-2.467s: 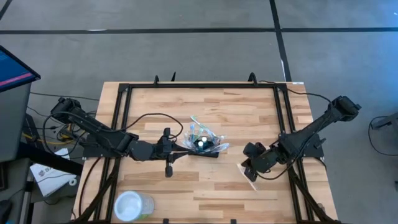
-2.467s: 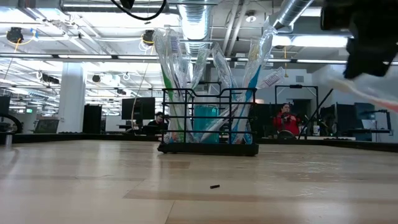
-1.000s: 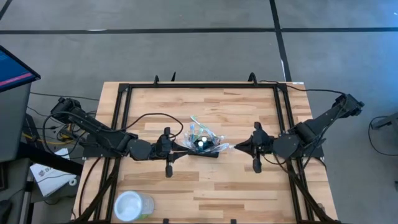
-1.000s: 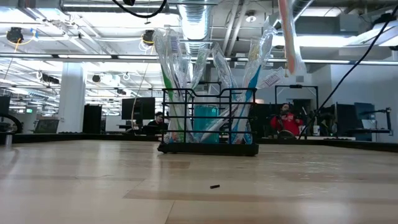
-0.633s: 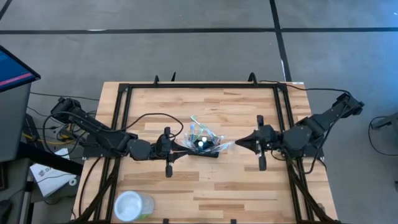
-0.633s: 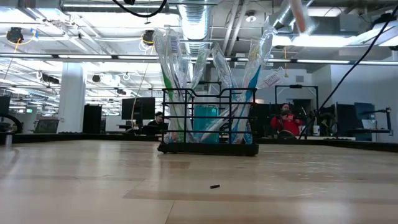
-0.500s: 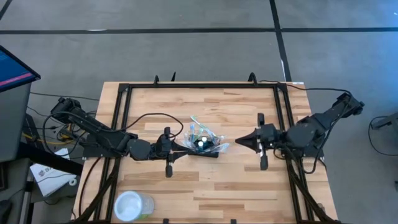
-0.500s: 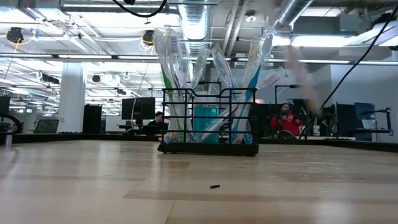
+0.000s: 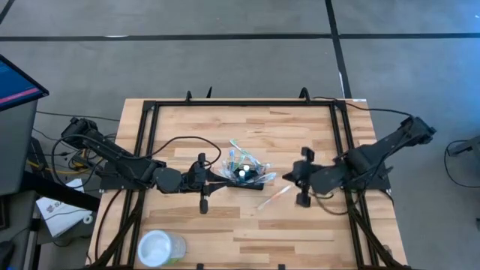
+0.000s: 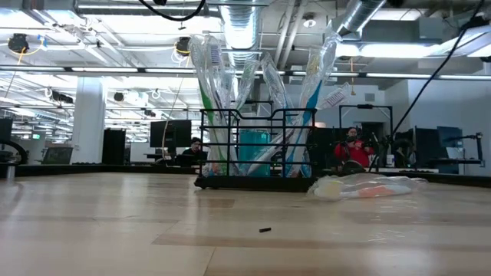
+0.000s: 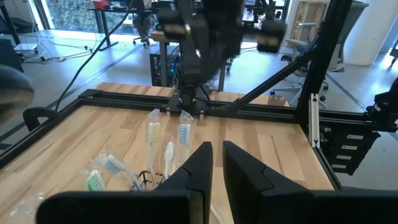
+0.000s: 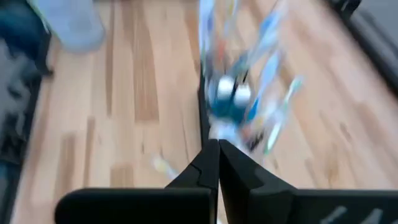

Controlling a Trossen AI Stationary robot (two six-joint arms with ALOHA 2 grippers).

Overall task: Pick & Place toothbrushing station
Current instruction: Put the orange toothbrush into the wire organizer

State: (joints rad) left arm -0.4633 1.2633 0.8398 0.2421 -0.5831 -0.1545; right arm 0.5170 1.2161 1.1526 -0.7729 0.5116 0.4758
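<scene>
The black wire-mesh caddy stands on its base at the table's middle, with several wrapped toothbrushes upright in it; it also shows in the low view. One wrapped toothbrush lies flat on the table just right of and nearer than the caddy, and shows in the low view. My right gripper is shut and empty, right of the caddy and pointing at it. My left gripper waits left of the caddy, above its toothbrushes, with a narrow gap between its fingers.
A clear round cup stands near the table's front left corner. A black frame rail runs along the table's sides and far edge. A small dark speck lies on the wood in front of the caddy.
My right gripper carried a wrapped toothbrush high beside the caddy, swung it about, and the toothbrush has fallen. It now lies flat on the table right of the caddy. The gripper has turned and come back toward the caddy. The caddy has not moved.
</scene>
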